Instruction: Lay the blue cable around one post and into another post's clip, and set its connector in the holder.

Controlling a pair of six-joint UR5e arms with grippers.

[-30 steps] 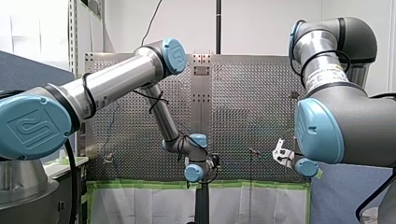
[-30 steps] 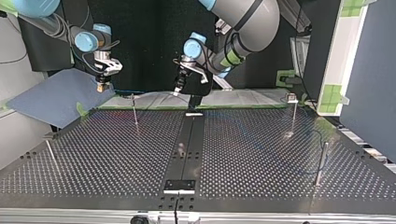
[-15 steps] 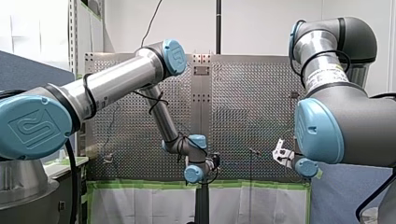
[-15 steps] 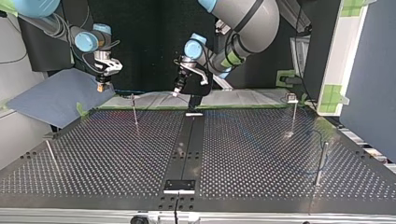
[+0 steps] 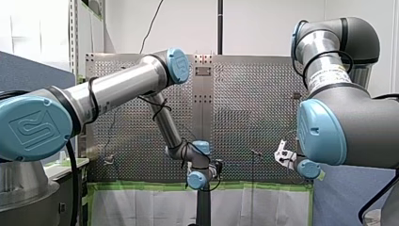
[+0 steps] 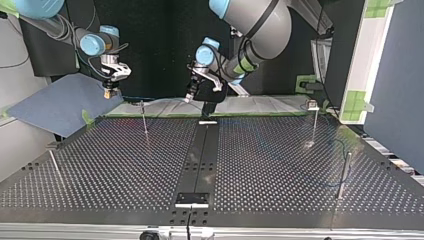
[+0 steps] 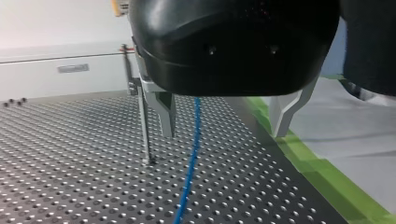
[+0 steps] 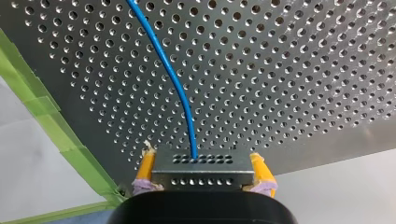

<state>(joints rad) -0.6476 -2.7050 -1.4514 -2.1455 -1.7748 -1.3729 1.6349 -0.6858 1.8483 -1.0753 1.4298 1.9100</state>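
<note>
Clamping the perforated metal connector (image 8: 201, 176) between its yellow pads (image 8: 145, 169), my right gripper (image 8: 201, 162) had its fingers clenched on the part's two sides. From the connector's front face the blue cable (image 8: 175, 84) ran ahead in a gentle curve over the perforated counter (image 8: 289, 74). Green tape (image 8: 51, 126) lined the counter's edge beside the gripper.

My left gripper (image 7: 224, 133) hung over the same counter with its metal fingers (image 7: 166, 112) released and spread wide. The cable passed between them, touching neither. It lay closer to the finger that had a thin post (image 7: 144, 126) just beside it.

In the top view, a small bracket (image 6: 192, 198) sat at the near end of a black strip (image 6: 202, 155) that ran down the counter's middle. A second post (image 6: 344, 172) stood at that view's right. A third post (image 6: 314, 120), farther back, had a small block on its top. Farthest off, both grippers hung at the counter's far edge, well apart. My left was above the strip's far end and my right was at the view's left.
</note>
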